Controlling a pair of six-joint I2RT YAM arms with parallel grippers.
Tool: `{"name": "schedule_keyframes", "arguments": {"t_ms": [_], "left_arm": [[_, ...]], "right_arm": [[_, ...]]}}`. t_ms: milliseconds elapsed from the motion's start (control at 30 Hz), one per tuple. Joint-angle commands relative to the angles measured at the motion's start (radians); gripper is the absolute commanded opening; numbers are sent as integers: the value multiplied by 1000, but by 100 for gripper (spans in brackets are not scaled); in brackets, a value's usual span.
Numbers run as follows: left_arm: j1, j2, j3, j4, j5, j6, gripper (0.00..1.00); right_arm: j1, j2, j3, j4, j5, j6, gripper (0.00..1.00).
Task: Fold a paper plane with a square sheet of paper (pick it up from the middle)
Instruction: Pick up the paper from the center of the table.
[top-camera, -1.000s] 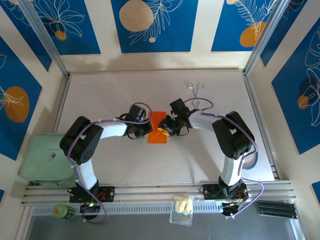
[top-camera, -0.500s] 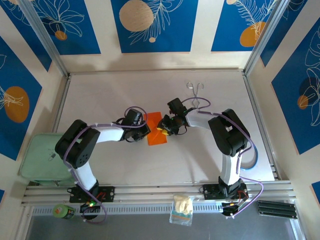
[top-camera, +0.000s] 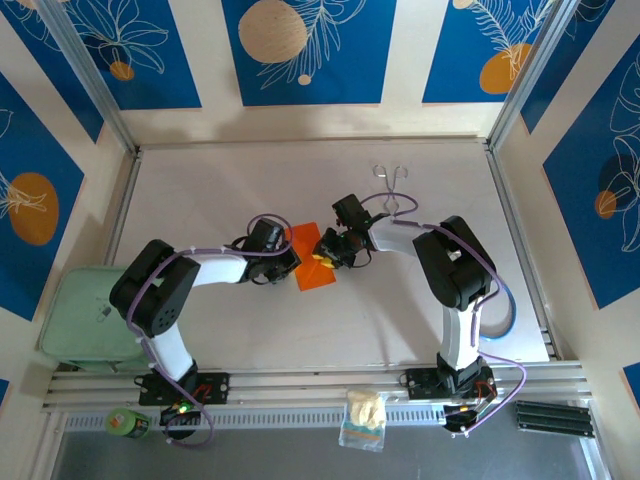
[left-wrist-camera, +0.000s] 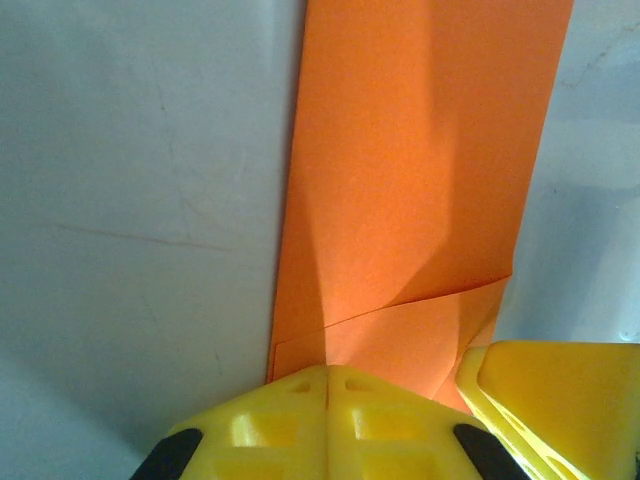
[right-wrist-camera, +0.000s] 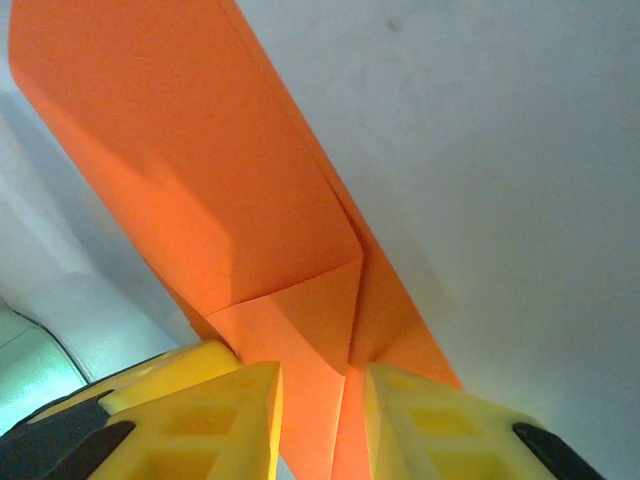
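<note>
Since a second ago the left arm (top-camera: 215, 268) has dropped its elbow toward the left and pulled its wrist slightly the same way. The right arm (top-camera: 400, 233) has edged left after it, and the orange sheet of paper (top-camera: 318, 268) now has its far left corner tipped out to the left. The left jaws are pressed together, yellow tip against yellow tip, at the left side of the sheet. From them the sheet runs away as a long folded strip, with a slanted crease close to the tips. The right jaws stand apart with a narrow gap, and a pointed folded flap of the sheet runs down into that gap. One yellow finger (left-wrist-camera: 560, 385) of theirs sits just beside the left tips. The sheet lies in the middle of the pale worktop (top-camera: 220, 180), between the two wrists. A pair of metal tongs (top-camera: 390, 182) lies well apart, toward the far edge.
</note>
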Motion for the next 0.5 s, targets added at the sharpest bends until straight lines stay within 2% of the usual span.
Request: {"name": "schedule_keyframes", "arguments": {"t_ms": [0,233,467], "left_arm": [[5,-2,-30,-42,-21,-8,8],[4,-3,-34,-37,-22,-12,8],[5,-6,-42,-40,-30,-17,8]], "right_arm": [[10,30,31,-18,-21,-18,28],[15,48,51,-40,-25,-28,27],[20,20,44,-95,58,-34,28]]}}
